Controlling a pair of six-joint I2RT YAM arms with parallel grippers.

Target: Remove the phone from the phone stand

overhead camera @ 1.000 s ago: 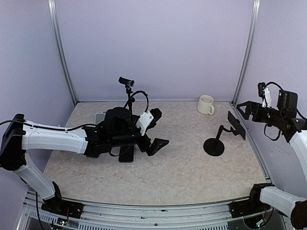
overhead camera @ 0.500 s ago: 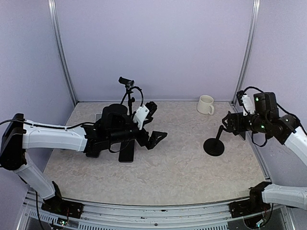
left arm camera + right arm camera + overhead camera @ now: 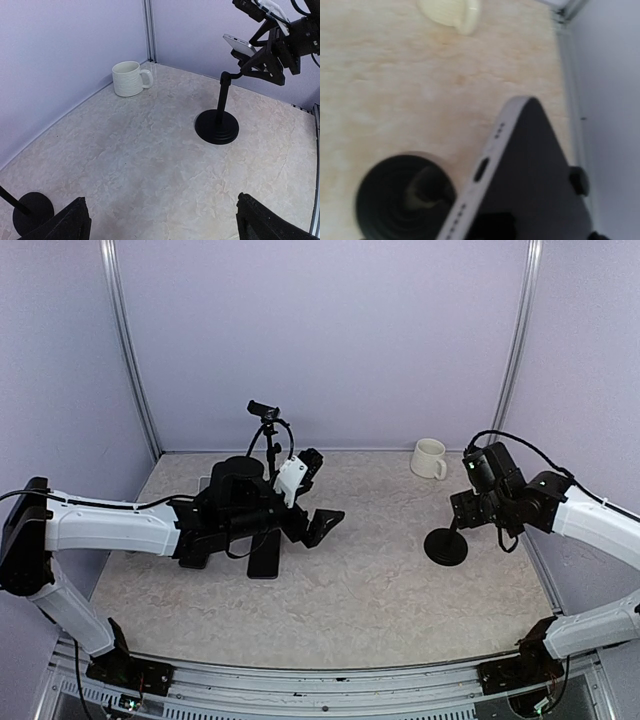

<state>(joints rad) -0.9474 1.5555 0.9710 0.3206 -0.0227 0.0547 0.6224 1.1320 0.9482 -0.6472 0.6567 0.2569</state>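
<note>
The right claw (image 3: 467,510) has swung in from 3 o'clock up to the phone (image 3: 239,45) on the stand (image 3: 217,125), likely to grab it; it is still spread wide.

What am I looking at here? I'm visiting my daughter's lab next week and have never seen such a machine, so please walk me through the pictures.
These are two robot arms bolted to a table, each ending in a two-finger gripper. The wide picture comes from a fixed camera above and behind them. The other two come from small cameras on the wrists. On the table stand a white mug, a black phone stand with a phone resting on top, and a small camera on a thin stand. The left gripper is open and holds nothing. The right gripper is at the phone, which takes up part of its wrist picture. It does not grip the phone yet.
</note>
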